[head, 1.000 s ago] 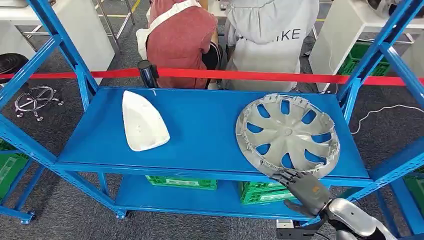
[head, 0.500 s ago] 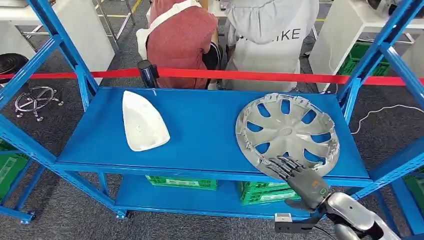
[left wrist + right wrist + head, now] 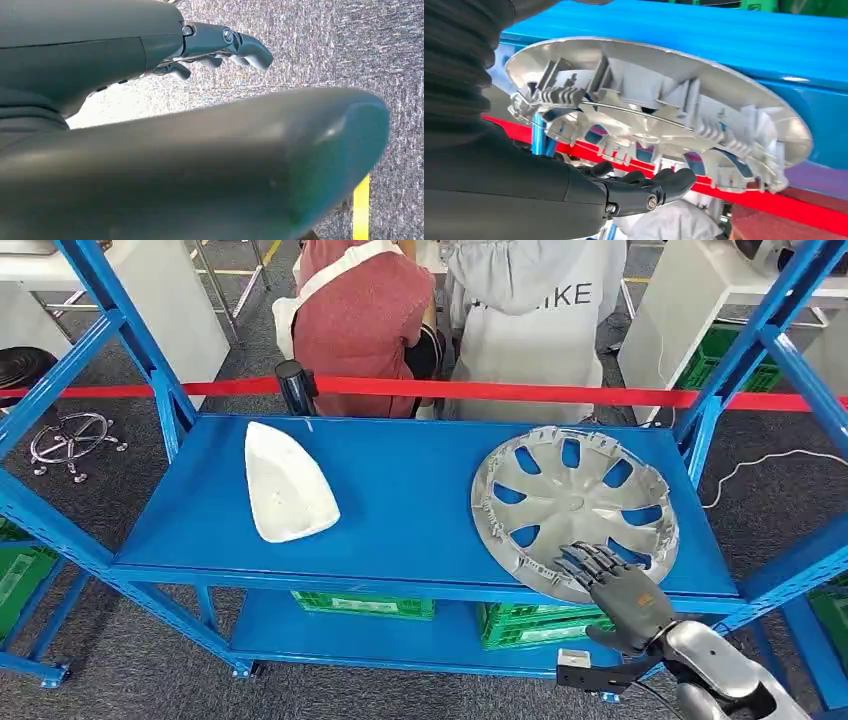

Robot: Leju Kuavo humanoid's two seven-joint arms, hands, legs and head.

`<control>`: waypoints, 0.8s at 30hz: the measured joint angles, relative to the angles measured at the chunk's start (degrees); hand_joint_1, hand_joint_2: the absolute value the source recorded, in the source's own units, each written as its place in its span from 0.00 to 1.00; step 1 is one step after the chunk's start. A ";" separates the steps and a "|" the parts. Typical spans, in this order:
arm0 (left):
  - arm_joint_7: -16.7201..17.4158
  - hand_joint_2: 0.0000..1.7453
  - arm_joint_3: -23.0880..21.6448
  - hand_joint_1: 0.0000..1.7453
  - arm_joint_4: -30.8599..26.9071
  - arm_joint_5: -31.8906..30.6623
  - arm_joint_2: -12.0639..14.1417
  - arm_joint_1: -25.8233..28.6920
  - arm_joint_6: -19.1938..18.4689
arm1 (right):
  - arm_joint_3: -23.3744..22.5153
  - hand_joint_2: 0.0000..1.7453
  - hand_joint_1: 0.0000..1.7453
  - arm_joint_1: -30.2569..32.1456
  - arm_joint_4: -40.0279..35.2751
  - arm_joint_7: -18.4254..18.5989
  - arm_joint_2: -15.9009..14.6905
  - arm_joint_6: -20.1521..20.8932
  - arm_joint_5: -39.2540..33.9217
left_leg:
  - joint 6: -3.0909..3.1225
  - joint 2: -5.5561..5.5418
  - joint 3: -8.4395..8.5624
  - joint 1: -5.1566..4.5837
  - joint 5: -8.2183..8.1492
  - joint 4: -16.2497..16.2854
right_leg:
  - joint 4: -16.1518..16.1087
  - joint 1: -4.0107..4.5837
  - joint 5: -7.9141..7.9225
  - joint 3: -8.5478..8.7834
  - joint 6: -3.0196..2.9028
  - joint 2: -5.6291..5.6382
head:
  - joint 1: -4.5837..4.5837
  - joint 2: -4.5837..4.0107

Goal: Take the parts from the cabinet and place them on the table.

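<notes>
A silver hubcap [image 3: 575, 508] lies inner side up on the right half of the blue shelf [image 3: 400, 490]; its near rim reaches the shelf's front edge. A white iron-shaped part [image 3: 288, 483] lies on the left half. My right hand [image 3: 618, 592] hovers over the hubcap's near rim with its fingers spread, holding nothing. In the right wrist view its dark fingers [image 3: 644, 187] stretch out close to the ribbed hubcap [image 3: 659, 100], with a gap between them. My left hand [image 3: 220, 47] hangs over grey carpet, fingers loosely extended and empty.
Blue uprights [image 3: 740, 350] frame the shelf on both sides. A red barrier tape [image 3: 480, 392] and a black post [image 3: 295, 385] run behind it, with two people [image 3: 360, 310] beyond. Green crates [image 3: 365, 604] sit on the lower shelf.
My right hand has risen from below the shelf's front edge and moved forward, so that its fingers now lie over the hubcap's near rim. The parts have not moved.
</notes>
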 joint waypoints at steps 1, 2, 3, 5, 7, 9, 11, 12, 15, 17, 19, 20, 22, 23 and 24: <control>0.00 0.00 0.00 0.00 0.00 0.00 0.00 0.00 0.00 | -0.07 1.00 0.00 0.00 0.20 -0.04 0.05 -0.16 0.07 | 0.00 0.00 0.00 0.00 0.00 0.00 | 0.00 0.00 0.00 0.00 0.00 0.00 | 0.00 0.00; -0.05 0.00 0.02 0.00 0.00 0.00 0.00 0.00 0.00 | -0.11 1.00 0.00 -0.04 0.46 -0.04 0.13 -0.22 0.09 | 0.00 0.00 0.00 0.00 0.00 0.00 | 0.00 0.00 0.00 0.00 0.00 0.00 | 0.00 0.00; -0.05 0.00 0.02 0.00 0.00 0.00 0.00 0.00 0.00 | -0.15 1.00 0.00 -0.07 0.70 -0.04 0.20 -0.26 0.07 | 0.00 0.00 0.00 0.00 0.00 0.00 | 0.00 0.00 0.00 0.00 0.00 0.00 | 0.00 0.00; -0.07 0.00 0.04 0.00 0.00 0.00 0.00 0.00 0.00 | -0.31 1.00 0.00 -0.19 1.10 -0.07 0.37 -0.26 0.09 | 0.00 0.00 0.00 0.00 0.00 0.00 | 0.00 0.00 0.00 0.00 0.00 0.00 | 0.00 0.00; -0.07 0.00 0.07 0.00 0.00 -0.02 0.00 0.00 0.00 | -0.65 1.00 0.00 -0.22 1.44 -0.02 0.59 -0.29 0.09 | 0.00 0.00 0.01 0.00 0.00 0.00 | 0.00 0.00 -0.01 0.00 0.00 0.00 | 0.00 0.00; -0.07 0.00 0.09 0.00 0.00 -0.04 0.00 0.00 0.00 | -1.03 1.00 0.00 -0.21 2.01 0.26 0.88 -0.37 0.31 | 0.00 0.00 0.01 0.00 0.00 0.00 | 0.00 0.00 -0.01 0.00 0.00 0.00 | 0.00 0.00; -0.07 0.00 0.13 0.00 0.00 -0.04 0.00 0.00 0.00 | -1.16 1.00 0.00 -0.21 2.78 0.61 1.18 -0.44 0.42 | 0.00 0.00 0.01 0.00 -0.01 0.00 | 0.00 0.00 -0.01 0.00 0.00 0.00 | 0.00 0.00; -0.07 0.00 0.13 0.00 0.00 -0.04 0.00 0.00 -0.02 | -1.16 1.00 0.00 -0.16 3.00 0.66 1.36 -0.44 0.42 | 0.00 0.00 0.01 0.00 -0.01 0.00 | 0.00 0.00 -0.01 0.00 0.00 0.00 | 0.00 0.00; -0.07 0.00 0.15 0.00 0.00 -0.04 0.00 0.00 -0.11 | -1.18 1.00 0.00 -0.04 3.39 0.96 1.71 -0.53 0.63 | 0.01 0.00 0.01 0.00 -0.01 0.00 | 0.00 0.00 -0.02 0.00 0.01 0.00 | 0.00 0.00; -0.05 0.00 0.17 0.00 0.02 -0.04 0.00 0.03 -0.22 | -1.29 1.00 0.00 0.25 3.50 1.33 2.01 -0.77 1.01 | 0.01 -0.01 0.01 0.00 -0.01 0.00 | 0.00 0.00 -0.03 0.00 0.02 0.00 | 0.00 0.00; -0.05 0.00 0.22 0.00 0.02 -0.06 0.00 0.03 -0.28 | -1.31 1.00 0.00 0.48 3.70 1.59 2.30 -0.94 1.11 | 0.01 0.00 0.01 0.00 -0.02 0.00 | 0.00 0.00 -0.03 0.00 0.01 0.00 | 0.00 0.00; -0.05 0.00 0.22 0.00 0.02 -0.07 0.00 0.03 -0.28 | -1.36 1.00 0.00 0.54 3.78 1.66 2.43 -1.03 1.22 | 0.02 0.00 0.01 0.00 -0.02 0.00 | 0.00 0.00 -0.03 0.00 0.01 0.00 | 0.00 0.00; -0.05 0.00 0.22 0.00 0.04 -0.04 0.00 0.03 -0.31 | -1.38 1.00 0.00 0.59 3.89 1.68 2.65 -1.18 1.38 | 0.02 0.00 0.02 0.00 -0.03 0.00 | 0.00 0.00 -0.04 0.00 0.01 0.01 | 0.00 0.00; -0.05 0.00 0.22 0.00 0.04 -0.07 0.00 0.03 -0.31 | -1.40 1.00 0.00 0.62 3.89 1.68 2.73 -1.18 1.42 | 0.02 0.00 0.02 0.00 -0.03 0.00 | 0.00 0.00 -0.04 0.00 0.01 0.01 | 0.00 0.00; -0.05 0.00 0.24 0.00 0.04 -0.07 0.00 0.04 -0.31 | -1.40 1.00 0.00 0.64 3.91 1.68 2.84 -1.18 1.42 | 0.02 0.00 0.02 0.00 -0.03 0.00 | 0.00 0.00 -0.04 0.00 0.01 0.01 | 0.00 0.00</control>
